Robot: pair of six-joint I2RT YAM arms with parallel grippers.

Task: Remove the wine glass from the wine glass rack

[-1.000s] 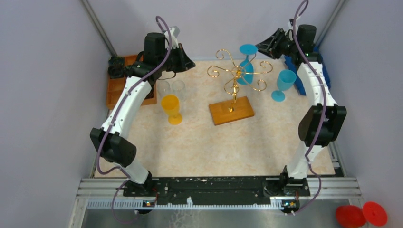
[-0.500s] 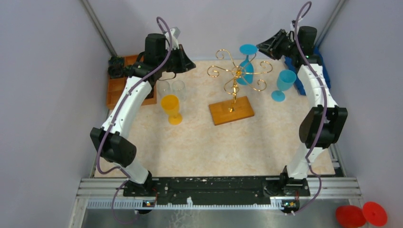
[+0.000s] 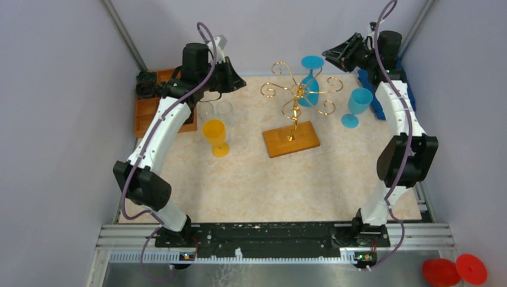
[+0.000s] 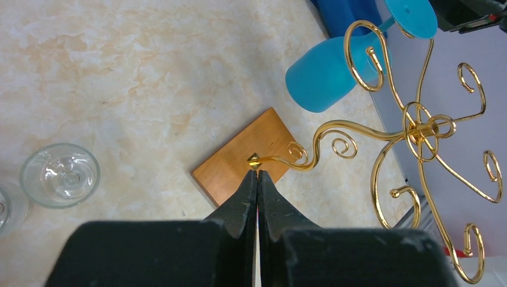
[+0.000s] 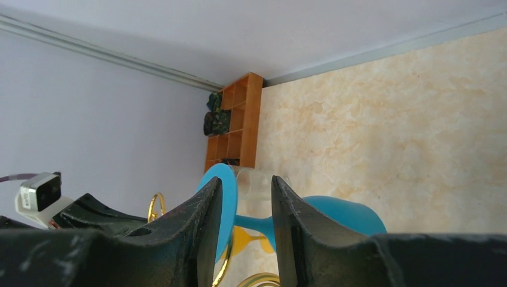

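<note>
The wine glass rack (image 3: 296,95) is gold wire on an orange-brown wooden base (image 3: 291,139) in the middle of the table. A blue wine glass (image 3: 309,89) hangs upside down on it, foot (image 3: 312,61) uppermost. My right gripper (image 3: 336,57) is open, level with that foot. In the right wrist view the glass's stem (image 5: 254,222) crosses the gap just past my gripper (image 5: 244,185), the foot (image 5: 226,200) beside one finger. My left gripper (image 3: 240,82) is shut and empty, left of the rack; in its wrist view (image 4: 257,174) it points at the base (image 4: 239,167).
A second blue glass (image 3: 357,106) stands right of the rack. A yellow glass (image 3: 215,136) and two clear glasses (image 3: 216,110) stand on the left. An orange compartmented tray (image 3: 146,113) is at back left, a blue holder (image 3: 375,98) at back right. Red discs (image 3: 454,270) lie off the table.
My right gripper has shifted slightly up and back beside the hanging glass's foot. The left arm and the glasses have not moved.
</note>
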